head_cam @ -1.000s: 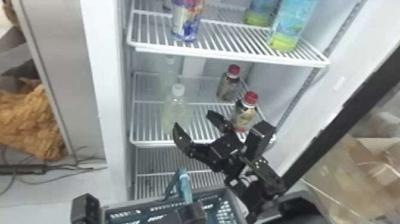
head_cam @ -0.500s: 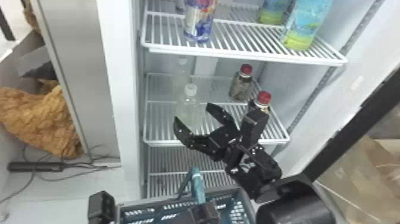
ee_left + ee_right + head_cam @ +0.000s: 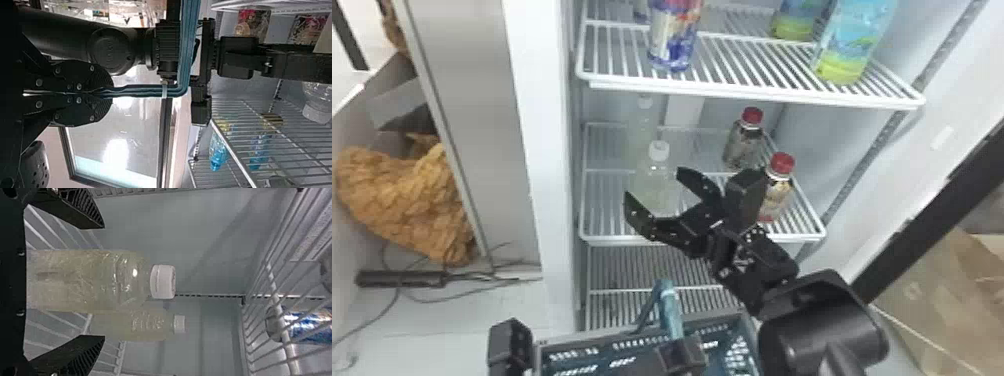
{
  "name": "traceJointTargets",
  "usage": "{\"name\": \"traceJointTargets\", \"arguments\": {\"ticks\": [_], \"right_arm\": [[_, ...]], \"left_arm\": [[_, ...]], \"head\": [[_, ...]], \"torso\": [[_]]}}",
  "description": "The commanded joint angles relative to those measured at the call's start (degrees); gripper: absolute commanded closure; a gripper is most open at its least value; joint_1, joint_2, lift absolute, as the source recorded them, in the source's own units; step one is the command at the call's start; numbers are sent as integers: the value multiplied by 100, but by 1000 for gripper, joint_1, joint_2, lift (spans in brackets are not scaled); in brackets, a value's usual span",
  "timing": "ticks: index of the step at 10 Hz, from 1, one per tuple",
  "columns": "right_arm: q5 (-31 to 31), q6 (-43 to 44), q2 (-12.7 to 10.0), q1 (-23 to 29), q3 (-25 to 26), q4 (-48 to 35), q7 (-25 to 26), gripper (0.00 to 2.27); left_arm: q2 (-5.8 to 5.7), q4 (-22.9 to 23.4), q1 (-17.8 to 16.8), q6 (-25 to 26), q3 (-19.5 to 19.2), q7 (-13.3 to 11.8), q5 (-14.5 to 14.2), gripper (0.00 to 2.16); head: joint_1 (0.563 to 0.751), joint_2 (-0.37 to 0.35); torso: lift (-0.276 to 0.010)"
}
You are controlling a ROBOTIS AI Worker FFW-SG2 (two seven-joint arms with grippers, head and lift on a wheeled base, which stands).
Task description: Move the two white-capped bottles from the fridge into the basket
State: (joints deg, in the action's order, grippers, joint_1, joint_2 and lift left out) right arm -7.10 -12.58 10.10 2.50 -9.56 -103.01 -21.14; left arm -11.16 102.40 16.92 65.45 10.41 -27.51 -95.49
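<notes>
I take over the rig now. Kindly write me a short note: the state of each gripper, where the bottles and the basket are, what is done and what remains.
Left gripper: shut on the teal basket handle.
Right gripper: open, empty, at the nearer white-capped bottle, which shows between its fingers.
Farther white-capped bottle: upright behind it, same wire shelf.
Basket: below that shelf's front edge.
Done: basket held; neither bottle moved into it.
Left: grip and transfer both bottles.
</notes>
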Motion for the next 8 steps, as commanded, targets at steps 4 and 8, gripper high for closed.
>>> {"name": "traceJointTargets", "arguments": {"ticks": [4, 8], "right_arm": [[-135, -63, 1, -124, -61, 141, 4, 845], [-181, 64, 36, 45, 99, -238, -4, 845]], "left_arm": [[0, 5, -4, -7, -1, 9, -2, 1119], [-9, -9, -18, -21, -1, 9, -2, 1119]], "head": [[695, -194], [695, -197]], "torso": [[-260], [-260]]}}
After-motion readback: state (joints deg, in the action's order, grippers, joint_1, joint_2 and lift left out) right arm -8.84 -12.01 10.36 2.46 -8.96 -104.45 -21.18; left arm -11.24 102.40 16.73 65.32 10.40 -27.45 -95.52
